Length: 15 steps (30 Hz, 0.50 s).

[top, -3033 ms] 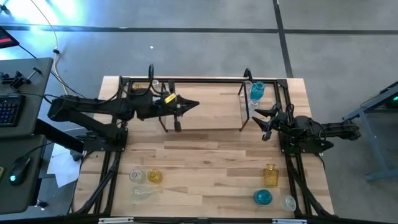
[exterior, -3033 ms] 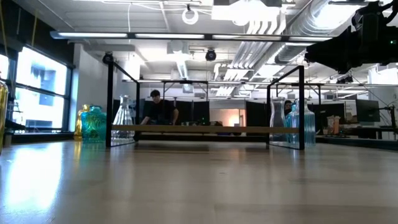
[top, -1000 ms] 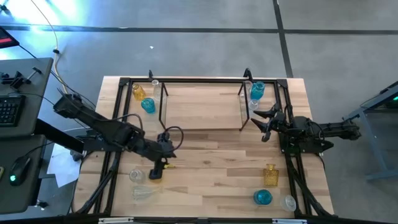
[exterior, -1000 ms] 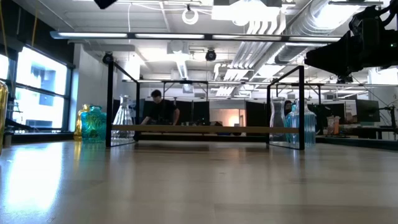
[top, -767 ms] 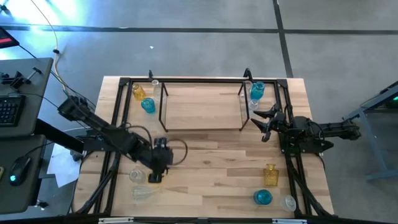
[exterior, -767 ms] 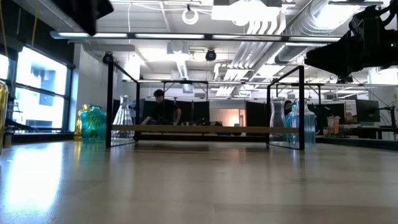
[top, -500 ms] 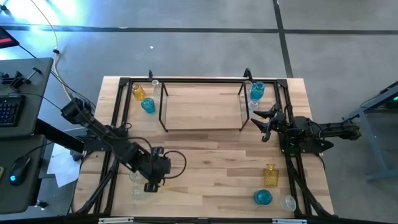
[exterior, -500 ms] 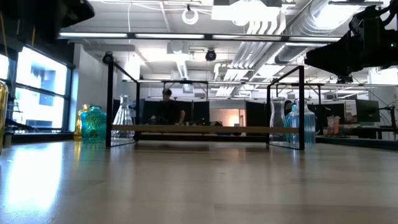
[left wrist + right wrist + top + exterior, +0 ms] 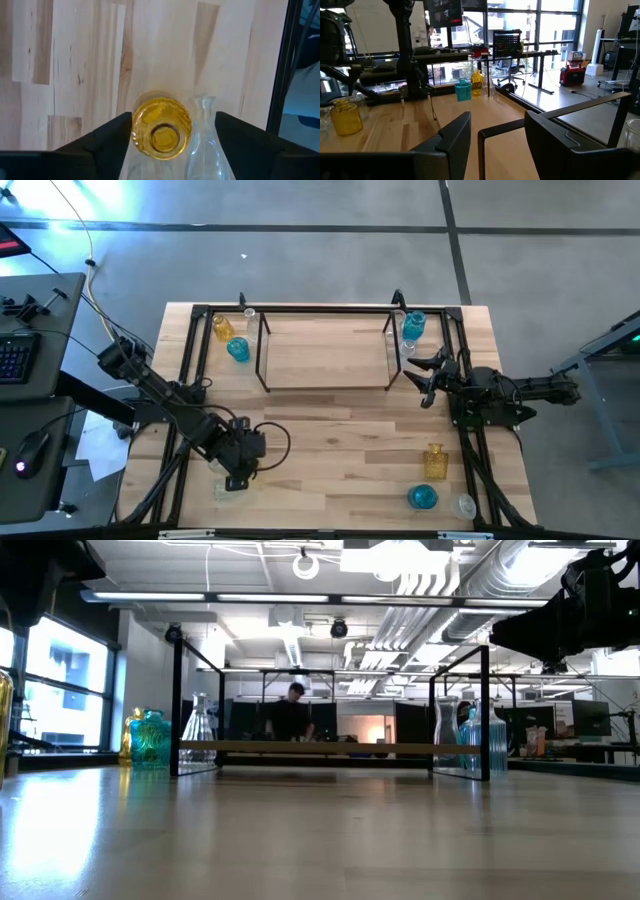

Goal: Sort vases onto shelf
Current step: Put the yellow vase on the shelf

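A yellow vase [image 9: 161, 131] stands upright on the table near its front left corner, seen from above in the left wrist view, with a clear vase [image 9: 202, 142] right beside it. My left gripper [image 9: 173, 120] hangs open above both, one finger on either side, touching neither; in the high view the gripper [image 9: 235, 478] hides the yellow vase. The shelf [image 9: 326, 385] stands at the table's far middle. My right gripper [image 9: 425, 375] waits open by the shelf's right end, holding nothing.
A yellow vase [image 9: 222, 328], a blue one [image 9: 237, 349] and a clear one stand left of the shelf. A blue vase [image 9: 413, 325] stands right of it. A yellow vase [image 9: 435, 462], a blue one [image 9: 422, 497] and a clear one [image 9: 464, 505] stand near right. A black frame [image 9: 185, 380] edges the table.
My left gripper has gone toward the table's near edge and a little toward its left edge, ending over the yellow and clear vases at the front left. The vases have kept their places. A person in the room behind has walked to the right.
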### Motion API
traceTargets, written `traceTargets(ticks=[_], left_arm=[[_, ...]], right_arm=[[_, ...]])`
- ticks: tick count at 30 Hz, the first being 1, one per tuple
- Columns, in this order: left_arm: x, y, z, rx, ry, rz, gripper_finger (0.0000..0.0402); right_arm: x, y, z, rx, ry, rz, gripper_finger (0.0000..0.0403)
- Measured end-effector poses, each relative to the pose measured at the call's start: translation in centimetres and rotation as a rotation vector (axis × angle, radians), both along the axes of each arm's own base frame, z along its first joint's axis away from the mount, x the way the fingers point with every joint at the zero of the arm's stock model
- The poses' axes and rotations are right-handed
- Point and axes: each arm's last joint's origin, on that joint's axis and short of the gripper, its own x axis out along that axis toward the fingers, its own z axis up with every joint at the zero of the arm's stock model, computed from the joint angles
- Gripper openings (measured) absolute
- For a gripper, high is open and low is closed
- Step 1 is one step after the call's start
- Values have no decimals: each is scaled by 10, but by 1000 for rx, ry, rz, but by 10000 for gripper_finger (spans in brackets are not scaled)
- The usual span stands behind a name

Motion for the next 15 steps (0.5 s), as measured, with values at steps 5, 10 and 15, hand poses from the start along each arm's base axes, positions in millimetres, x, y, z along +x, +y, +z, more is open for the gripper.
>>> traceTargets(ticks=[5,10,15], left_arm=[[-1,0,0,3,7,0,289],[-5,4,-2,45,58,7,292],[-4,4,-4,80,48,22,299]], right_arm=[[0,0,0,1,0,0,170],[0,0,0,1,0,8,170],[0,1,0,-1,1,17,170]])
